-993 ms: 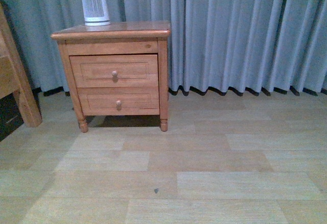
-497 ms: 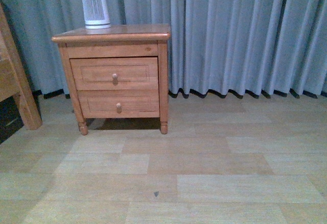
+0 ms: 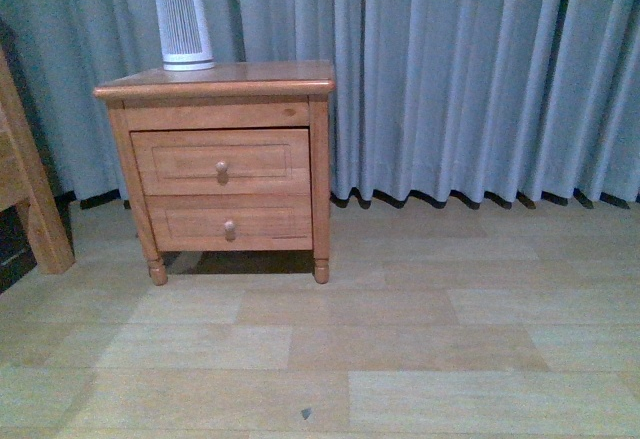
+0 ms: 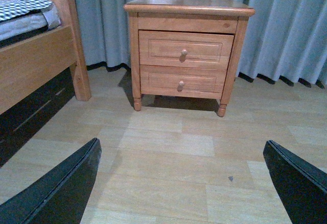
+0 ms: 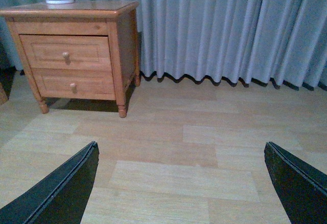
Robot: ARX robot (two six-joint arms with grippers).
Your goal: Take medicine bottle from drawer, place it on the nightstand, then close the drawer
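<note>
Pale wood planks make up the floor [image 3: 400, 349]; grey-blue curtains [image 3: 470, 79] hang down to it along the back of the room; a wooden bed frame [image 3: 30, 209] stands at the left edge. The nightstand [image 3: 318, 159] stands on its short feet in front of the curtains, near the bed frame; the drawer [image 3: 180, 162] is the top one and it is shut, with its round knob [image 3: 222, 168] in the middle; the thinner drawer [image 3: 270, 221] under it is shut too. A tall white ribbed cylinder [image 3: 183, 27] stands on the back left of the top. The medicine bottle cannot be seen in any view. A small dark speck [image 3: 306, 414] lies on the floor, well apart from the nightstand.

The left gripper [image 4: 181, 143] is spread wide with nothing in it; the right gripper [image 5: 180, 145] is spread wide and empty too; both hang over bare floor, well apart from the nightstand.

Next to a second ago, the nightstand, cylinder and speck all sit lower in the front view, and the nightstand looks a little bigger; both drawers are shut as before.
</note>
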